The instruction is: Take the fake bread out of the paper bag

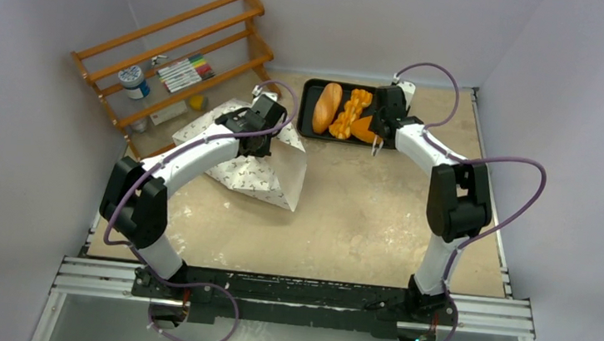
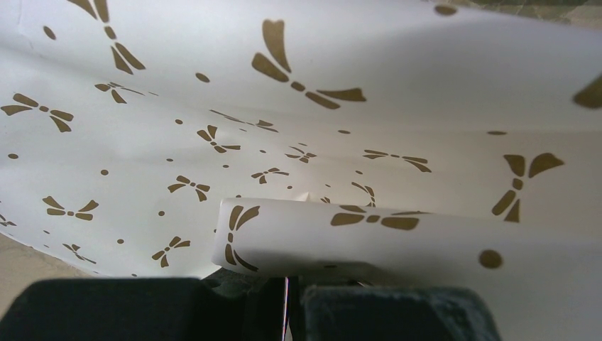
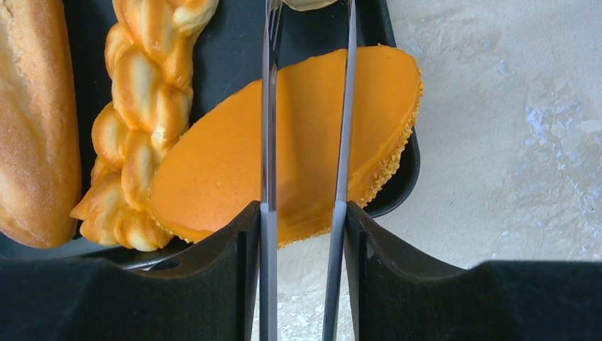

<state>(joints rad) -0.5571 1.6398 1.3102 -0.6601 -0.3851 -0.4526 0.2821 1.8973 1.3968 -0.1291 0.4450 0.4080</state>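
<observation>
The right pincer (image 3: 307, 28), holding metal tongs, hovers over the fake bread slice (image 3: 213, 163) lying on the black tray (image 3: 234, 50) beneath its tips, probably light, stiff and best nipped at its crumbed edge, while the left pincer (image 2: 287, 284) pinches a fold of the flimsy paper bag (image 2: 355, 106).

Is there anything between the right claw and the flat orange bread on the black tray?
Yes, metal tongs stand between them. The right gripper holds the tongs right over the flat orange bread, which lies on the black tray beside the braided loaf.

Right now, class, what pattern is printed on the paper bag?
Brown dragonfly shapes and dots on the pale paper bag, clearest in the left wrist view.
</observation>
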